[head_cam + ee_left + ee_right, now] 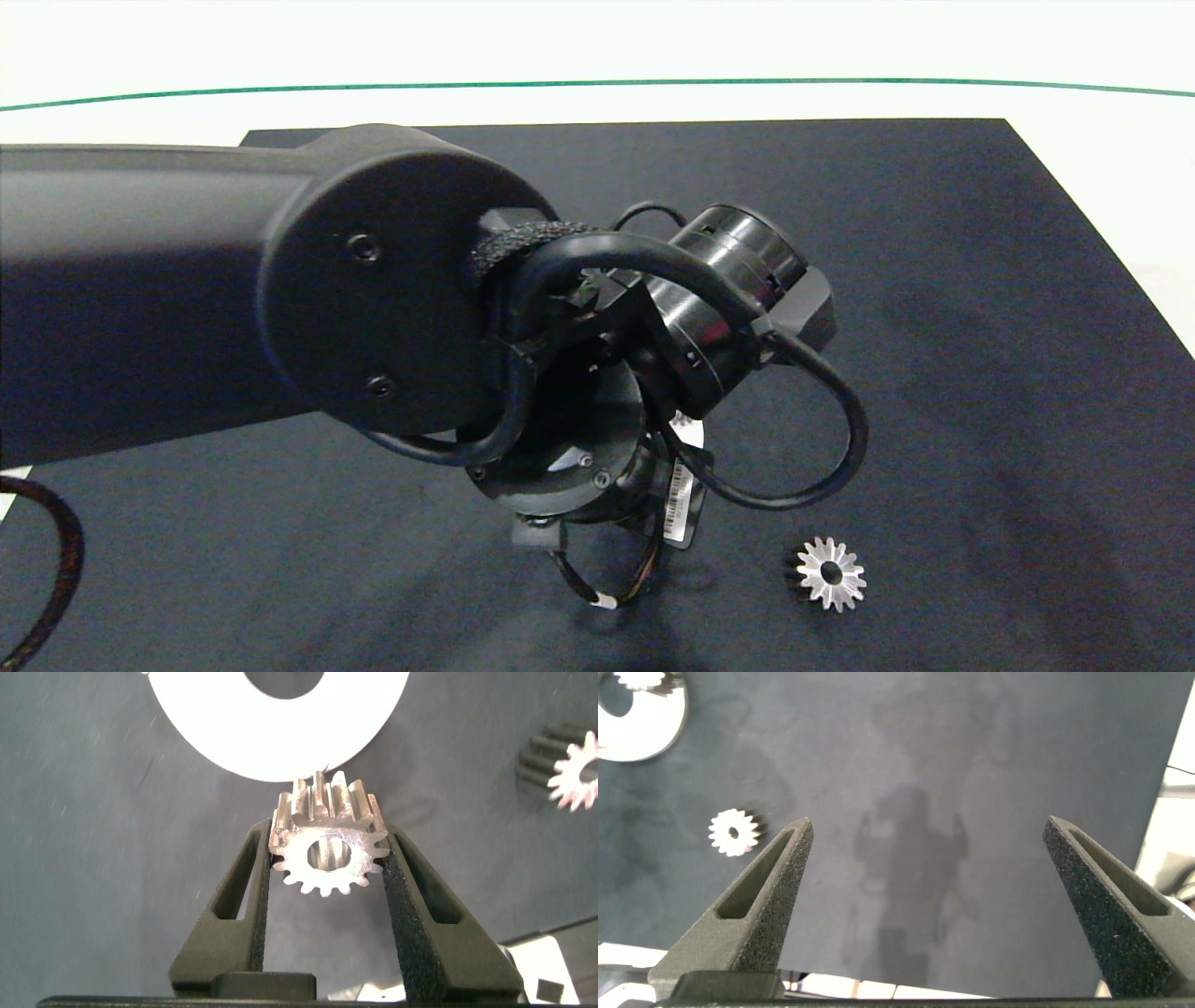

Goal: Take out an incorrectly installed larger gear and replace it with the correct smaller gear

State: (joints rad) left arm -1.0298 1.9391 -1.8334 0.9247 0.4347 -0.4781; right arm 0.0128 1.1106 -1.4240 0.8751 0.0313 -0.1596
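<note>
My left gripper [327, 863] is shut on the smaller gear [327, 845], a short-toothed silver spur gear pinched between the two pads. It hangs just at the rim of a white disc [280, 719] with a round hole. The larger gear [828, 574], star-like with pointed teeth, lies loose on the dark mat to the right of the left wrist; it also shows as the larger gear [575, 765] and the larger gear [734, 832]. In the head view the left arm hides its own fingers and the held gear. My right gripper [924, 859] hovers open over bare mat, holding nothing.
The dark mat [980, 327] covers most of the white table. The left arm [280, 280] and its cable loop [840, 448] block the centre of the head view. No gear sits on the disc [635, 728].
</note>
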